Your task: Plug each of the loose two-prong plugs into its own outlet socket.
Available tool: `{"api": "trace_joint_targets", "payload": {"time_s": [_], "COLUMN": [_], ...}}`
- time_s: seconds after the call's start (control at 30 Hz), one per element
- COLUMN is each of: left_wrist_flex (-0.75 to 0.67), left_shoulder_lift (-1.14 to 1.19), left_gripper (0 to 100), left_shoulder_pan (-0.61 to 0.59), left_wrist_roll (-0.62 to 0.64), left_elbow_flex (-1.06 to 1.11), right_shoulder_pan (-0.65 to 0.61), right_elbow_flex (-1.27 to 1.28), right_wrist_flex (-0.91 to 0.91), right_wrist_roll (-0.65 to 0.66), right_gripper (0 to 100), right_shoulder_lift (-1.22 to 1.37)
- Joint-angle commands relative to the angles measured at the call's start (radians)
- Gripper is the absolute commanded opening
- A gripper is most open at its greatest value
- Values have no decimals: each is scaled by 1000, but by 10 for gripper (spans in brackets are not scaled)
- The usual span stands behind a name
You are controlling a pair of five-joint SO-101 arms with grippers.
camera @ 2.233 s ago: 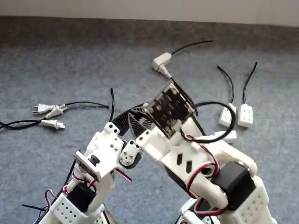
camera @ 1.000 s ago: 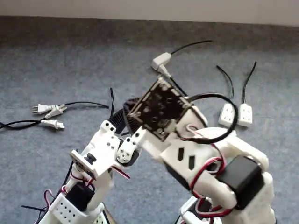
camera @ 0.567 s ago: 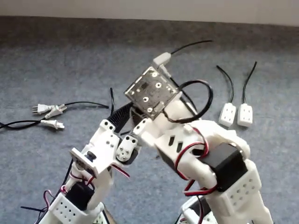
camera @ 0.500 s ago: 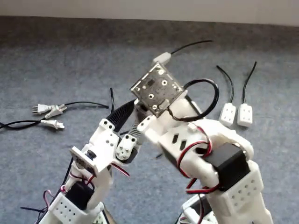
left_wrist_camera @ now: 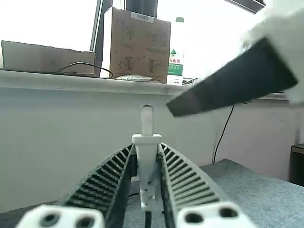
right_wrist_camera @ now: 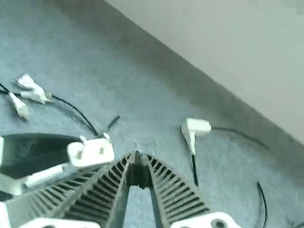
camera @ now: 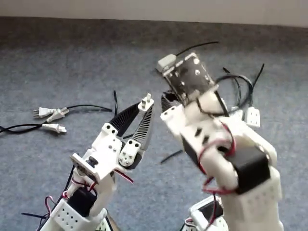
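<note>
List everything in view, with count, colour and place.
loose plugs: three, white with black cords, far left on the carpet
held plug: one, white, prongs up, in the left gripper
socket with a plug in it: one, white with black cords, back middle
socket: one in plain sight, white with a black cord, right side
carpet: grey, covering the table
box: one, brown, on the ledge behind
bottle: one, green-capped, beside the box
left gripper: black fingers, shut on the held plug
right gripper: black fingers, shut, raised beside the left gripper
</note>
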Motion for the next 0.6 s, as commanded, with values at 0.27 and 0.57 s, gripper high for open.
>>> {"api": "trace_joint_targets", "payload": {"time_s": [0.27,0.57], "left_wrist_flex": [-2,-2], "left_shoulder_lift": [-2,-1], "left_gripper": [6,6], "left_shoulder_pan": [4,4], "left_wrist_roll": [9,9], "left_elbow_flex": [18,18], "right_shoulder_pan": [-163,36], "right_elbow_flex": [-191,-125], "right_wrist_flex": [44,-33], "right_wrist_roll": [8,8], "right_gripper": [6,6], "right_shoulder_lift": [182,286]}}
